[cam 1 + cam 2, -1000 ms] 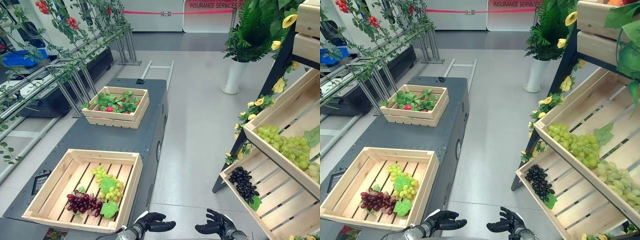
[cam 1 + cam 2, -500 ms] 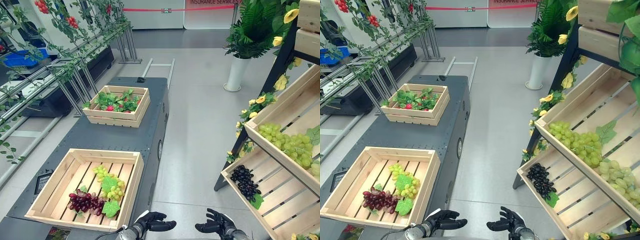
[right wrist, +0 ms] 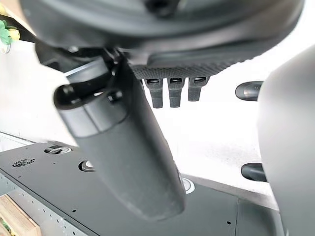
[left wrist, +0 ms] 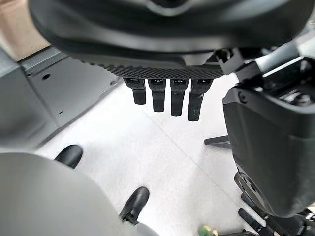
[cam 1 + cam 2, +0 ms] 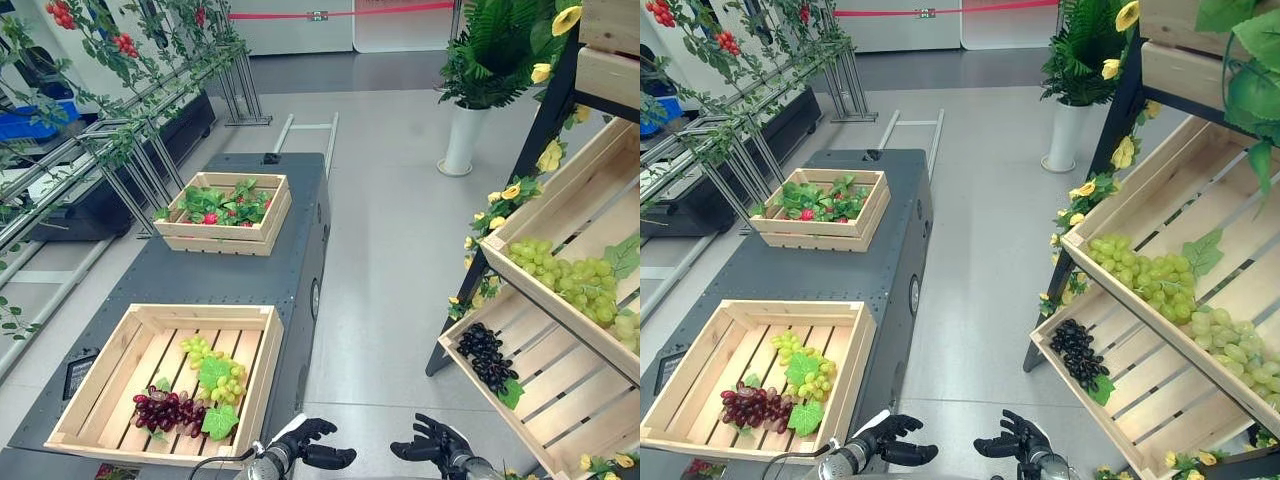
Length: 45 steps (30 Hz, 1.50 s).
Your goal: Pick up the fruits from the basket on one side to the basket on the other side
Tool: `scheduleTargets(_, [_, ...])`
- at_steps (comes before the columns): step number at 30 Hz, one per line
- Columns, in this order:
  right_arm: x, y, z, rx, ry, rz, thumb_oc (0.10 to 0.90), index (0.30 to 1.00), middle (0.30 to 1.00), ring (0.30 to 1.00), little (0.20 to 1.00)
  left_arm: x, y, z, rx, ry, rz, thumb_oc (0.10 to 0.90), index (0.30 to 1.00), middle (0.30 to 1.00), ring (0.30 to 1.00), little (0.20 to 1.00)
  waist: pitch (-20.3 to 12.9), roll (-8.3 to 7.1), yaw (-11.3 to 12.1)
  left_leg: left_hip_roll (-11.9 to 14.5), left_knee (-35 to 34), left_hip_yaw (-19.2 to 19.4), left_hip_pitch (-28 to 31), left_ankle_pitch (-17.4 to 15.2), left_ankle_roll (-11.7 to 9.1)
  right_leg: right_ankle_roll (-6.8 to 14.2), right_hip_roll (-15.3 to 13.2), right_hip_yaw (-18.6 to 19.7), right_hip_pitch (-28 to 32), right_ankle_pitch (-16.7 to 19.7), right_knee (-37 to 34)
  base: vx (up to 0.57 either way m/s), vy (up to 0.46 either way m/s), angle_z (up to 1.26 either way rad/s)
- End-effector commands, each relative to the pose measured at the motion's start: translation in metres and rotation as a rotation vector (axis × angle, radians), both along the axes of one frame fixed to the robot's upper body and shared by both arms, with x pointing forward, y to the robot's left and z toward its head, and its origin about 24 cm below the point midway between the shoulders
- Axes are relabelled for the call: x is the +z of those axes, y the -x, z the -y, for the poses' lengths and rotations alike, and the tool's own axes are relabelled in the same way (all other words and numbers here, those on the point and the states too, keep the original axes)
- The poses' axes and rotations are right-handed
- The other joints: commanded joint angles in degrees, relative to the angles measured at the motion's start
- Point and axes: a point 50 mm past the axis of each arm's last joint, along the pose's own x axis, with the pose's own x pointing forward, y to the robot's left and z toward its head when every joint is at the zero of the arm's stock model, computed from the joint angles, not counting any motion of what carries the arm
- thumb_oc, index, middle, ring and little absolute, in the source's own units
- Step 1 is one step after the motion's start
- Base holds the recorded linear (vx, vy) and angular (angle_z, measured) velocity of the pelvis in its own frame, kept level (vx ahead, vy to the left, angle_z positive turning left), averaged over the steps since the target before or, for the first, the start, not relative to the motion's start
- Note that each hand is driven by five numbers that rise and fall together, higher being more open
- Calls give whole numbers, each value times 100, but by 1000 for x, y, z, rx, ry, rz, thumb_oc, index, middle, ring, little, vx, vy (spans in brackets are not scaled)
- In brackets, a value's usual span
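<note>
On the grey cart (image 5: 292, 262) at my left stands a wooden crate (image 5: 263, 368) holding a green grape bunch (image 5: 214, 365) and a purple grape bunch (image 5: 163, 409). At my right, sloping shelf crates hold green grapes (image 5: 568, 283) and black grapes (image 5: 484, 356). My left hand (image 5: 312, 447) and right hand (image 5: 432, 446) hang low in front of me over the floor, between cart and shelf. Both are open and hold nothing. The left hand's fingers (image 4: 167, 96) and the right hand's fingers (image 3: 170, 91) hang relaxed over bare floor.
A second crate (image 5: 216, 233) with leafy greens and red fruit sits farther back on the cart. A potted plant in a white vase (image 5: 457, 140) stands by the shelf's dark leg. Metal racks with vines line the left side. Grey floor runs between cart and shelf.
The whole picture has shifted a little, so the camera moved. Both hands stay low and empty in about the same place.
</note>
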Motion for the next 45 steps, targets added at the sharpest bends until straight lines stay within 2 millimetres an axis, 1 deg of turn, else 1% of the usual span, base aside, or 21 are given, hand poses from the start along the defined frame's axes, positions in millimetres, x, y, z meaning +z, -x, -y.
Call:
scheduleTargets(1, [7, -28, -7, 44, -11, 60, 800, 900, 900, 900, 900, 21, -43, 14, -19, 75, 192, 800, 900, 900, 900, 900, 221, -138, 57, -492, 52, 92, 113, -618, 364, -90, -23, 96, 148, -229, 78, 0, 0, 0])
scheduleTargets(2, [7, -28, -6, 49, -23, 59, 800, 900, 900, 900, 900, 25, -49, 7, 71, 91, 249, 800, 900, 900, 900, 900, 243, -140, 81, -507, 52, 56, 100, -611, 365, -92, -26, 80, 147, -238, 86, 0, 0, 0])
scheduleTargets(4, [8, -28, -5, 50, -28, 59, 800, 900, 900, 900, 900, 31, -57, -1, 154, 106, 306, 800, 900, 900, 900, 900, 268, -143, 103, -517, 52, 31, 89, -604, 367, -98, -31, 56, 145, -246, 92, -7, 13, 2])
scheduleTargets(5, [9, -30, -2, 42, -28, 61, 800, 900, 900, 900, 900, 41, -67, -10, 218, 124, 388, 800, 900, 900, 900, 900, 309, -137, 145, -530, 52, -14, 57, -584, 370, -110, -39, 21, 121, -264, 118, -19, 26, 4])
scheduleTargets(6, [9, -31, -1, 41, -28, 60, 800, 900, 900, 900, 900, 43, -68, -11, 227, 126, 406, 800, 900, 900, 900, 900, 314, -136, 149, -531, 52, -20, 52, -582, 371, -112, -40, 15, 117, -265, 121, -30, 40, 7])
scheduleTargets(7, [10, -32, 3, 24, -27, 61, 800, 900, 900, 900, 900, 58, -82, -20, 271, 142, 530, 800, 900, 900, 900, 900, 355, -121, 209, -544, 52, -73, 14, -553, 366, -122, -55, -50, 101, -263, 135, -14, 36, 6])
scheduleTargets(9, [11, -31, 8, 14, -22, 62, 800, 900, 900, 900, 900, 69, -90, -28, 304, 160, 601, 800, 900, 900, 900, 900, 380, -109, 249, -556, 52, -128, 2, -543, 366, -131, -65, -102, 116, -265, 126, -2, 38, 5])
scheduleTargets(10, [11, -29, 12, 1, -13, 63, 800, 900, 900, 900, 900, 86, -102, -36, 326, 171, 696, 800, 900, 900, 900, 900, 392, -93, 304, -571, 52, -189, -20, -533, 368, -138, -79, -161, 123, -273, 120, 8, 49, 16])
scheduleTargets(12, [11, -26, 18, -15, 0, 58, 800, 900, 900, 900, 900, 111, -116, -50, 344, 162, 839, 800, 900, 900, 900, 900, 410, -75, 379, -588, 52, -275, -63, -507, 363, -153, -100, -241, 111, -287, 137, 5, 58, 29])
scheduleTargets(13, [11, -26, 20, -20, 5, 57, 800, 900, 900, 900, 900, 118, -120, -55, 350, 154, 872, 800, 900, 900, 900, 900, 417, -72, 400, -591, 52, -299, -75, -499, 362, -157, -105, -260, 103, -292, 150, 6, 54, 28])
scheduleTargets(14, [11, -24, 24, -25, 15, 56, 800, 900, 900, 900, 900, 133, -128, -65, 368, 117, 943, 800, 900, 900, 900, 900, 434, -67, 440, -599, 52, -359, -101, -481, 356, -167, -114, -304, 87, -308, 182, 11, 46, 20])
scheduleTargets(17, [12, -21, 29, -51, 24, 61, 800, 900, 900, 900, 900, 154, -138, -88, 389, -5, 1048, 800, 900, 900, 900, 900, 483, -63, 504, -607, 52, -490, -159, -424, 340, -204, -127, -399, 57, -342, 255, 27, 48, 14])
scheduleTargets(23, [12, -20, 31, -12, 34, 58, 800, 900, 900, 900, 900, 174, -142, -121, 422, -262, 1170, 800, 900, 900, 900, 900, 634, -54, 587, -583, 52, -604, -349, -302, 302, -269, -120, -513, -129, -437, 442, 14, 56, 20])
scheduleTargets(25, [16, -30, 32, 20, 41, 79, 800, 900, 900, 900, 900, 191, -152, -132, 427, -371, 1235, 800, 900, 900, 900, 900, 852, -51, 648, -549, 52, -599, -529, -185, 278, -302, -133, -575, -355, -462, 605, -120, 34, 18])
scheduleTargets(28, [23, -46, 33, 31, 35, 123, 800, 900, 900, 900, 900, 207, -161, -145, 421, -502, 1277, 800, 900, 900, 900, 900, 1126, -12, 712, -555, 183, -653, -702, -147, 266, -365, -141, -658, -526, -525, 818, -104, 30, 19])
scheduleTargets(30, [26, -52, 34, 24, 26, 145, 800, 900, 900, 900, 900, 212, -163, -150, 424, -549, 1289, 800, 900, 900, 900, 900, 1220, 13, 722, -563, 281, -672, -785, -153, 258, -394, -152, -700, -595, -582, 947, -76, 55, 15])
scheduleTargets(31, [31, -60, 35, 13, 22, 181, 800, 900, 900, 900, 900, 220, -166, -160, 427, -616, 1299, 800, 900, 900, 900, 900, 1352, 56, 723, -590, 475, -698, -948, -161, 238, -434, -175, -760, -740, -678, 1196, -107, 100, 5])
scheduleTargets(35, [42, -76, 43, 17, 39, 242, 800, 900, 900, 900, 900, 236, -170, -180, 462, -750, 1311, 800, 900, 900, 900, 900, 1658, 119, 716, -622, 994, -633, -1309, -223, 176, -508, -261, -857, -1041, -844, 1663, -88, 121, 18])
scheduleTargets(39, [56, -97, 47, -1, 33, 316, 800, 900, 900, 900, 900, 252, -173, -195, 474, -846, 1321, 800, 900, 900, 900, 900, 1981, 77, 736, -632, 1774, -509, -1836, -362, 142, -592, -341, -871, -1432, -1034, 2294, -101, 110, 10])
scheduleTargets(42, [65, -110, 52, -31, 26, 362, 800, 900, 900, 900, 900, 274, -176, -207, 494, -944, 1373, 800, 900, 900, 900, 900, 2231, 5, 734, -568, 2521, -336, -2374, -560, 162, -672, -416, -842, -1842, -1257, 2997, -86, 85, 20])
scheduleTargets(45, [70, -116, 54, -45, 31, 375, 800, 900, 900, 900, 900, 288, -179, -212, 459, -1032, 1383, 800, 900, 900, 900, 900, 2342, -12, 729, -542, 2859, -283, -2664, -645, 181, -716, -462, -799, -2079, -1383, 3374, -54, 82, 23])
